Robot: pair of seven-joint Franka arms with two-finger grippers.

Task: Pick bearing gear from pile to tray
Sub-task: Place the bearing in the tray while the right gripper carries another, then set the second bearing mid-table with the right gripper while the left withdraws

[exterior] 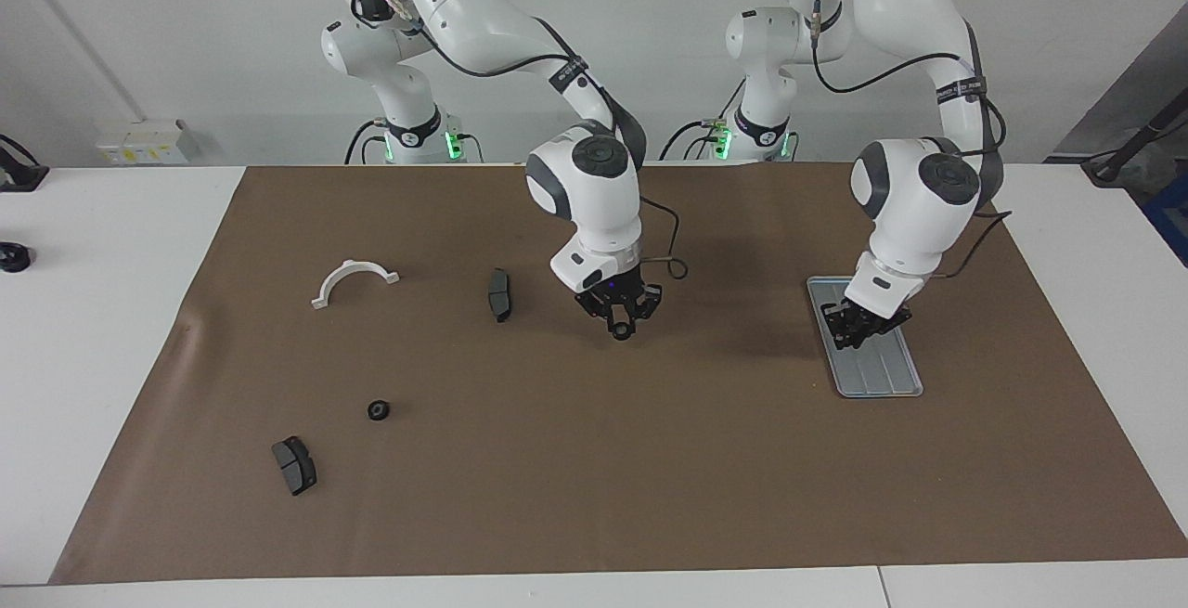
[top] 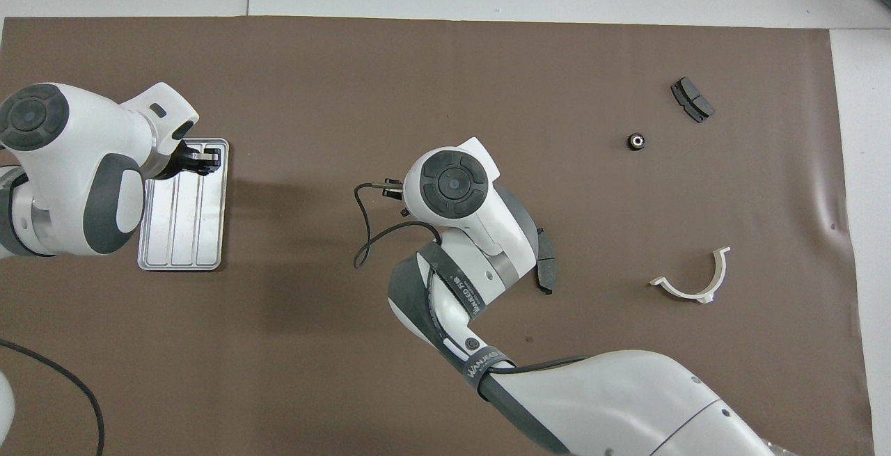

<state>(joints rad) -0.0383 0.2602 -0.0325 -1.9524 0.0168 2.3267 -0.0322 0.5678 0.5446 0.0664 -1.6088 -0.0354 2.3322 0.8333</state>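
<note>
Left hand [exterior: 858, 329] low over tray [exterior: 886, 376], grip unclear; right hand [exterior: 620, 318] hidden overhead, aloft beside brake pad [exterior: 499, 294], grip unclear.

Two white Franka arms showing grey joints and black cabling.

Both arms are wearing glossy white shells, with dark grey bands sitting at the joints and round dark grey caps covering the bulky wrist housings. Black cables are running along the outside of each arm, strapped down by black bands carrying white lettering. Green lights are glowing at both bases, where black collars are ringing the pedestals. The right gripper [exterior: 621, 322] and the left gripper [exterior: 858, 328] are both showing up as small black assemblies under white wrist flanges, and a thin black cable is looping loose beside the right wrist.
</note>
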